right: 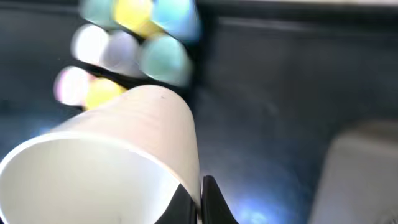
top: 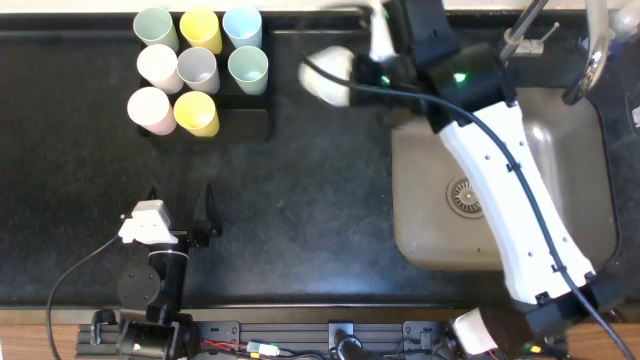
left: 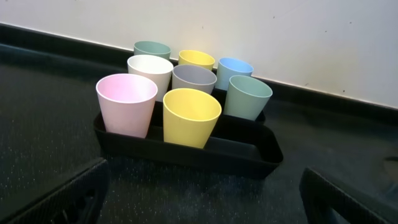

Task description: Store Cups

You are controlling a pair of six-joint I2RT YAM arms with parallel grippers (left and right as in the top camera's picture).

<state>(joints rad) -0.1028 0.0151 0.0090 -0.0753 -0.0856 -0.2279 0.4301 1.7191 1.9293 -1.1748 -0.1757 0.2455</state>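
A black tray point(top: 252, 124) at the counter's back left holds several pastel cups point(top: 198, 68) standing upright: green, yellow, blue, white, grey and pink. One slot at its front right corner is bare. To the right of the tray, my right gripper point(top: 368, 68) is shut on a white cup point(top: 326, 76), which it holds tilted above the counter. That white cup point(right: 118, 155) shows large and close, its rim pinched by a finger point(right: 209, 200). My left gripper point(top: 180, 203) rests open near the front left and faces the tray point(left: 249, 163).
A steel sink point(top: 560, 150) takes up the right side, with a faucet point(top: 596, 50) behind it. A wall runs along the counter's back edge. Dark counter lies free between the tray and the sink.
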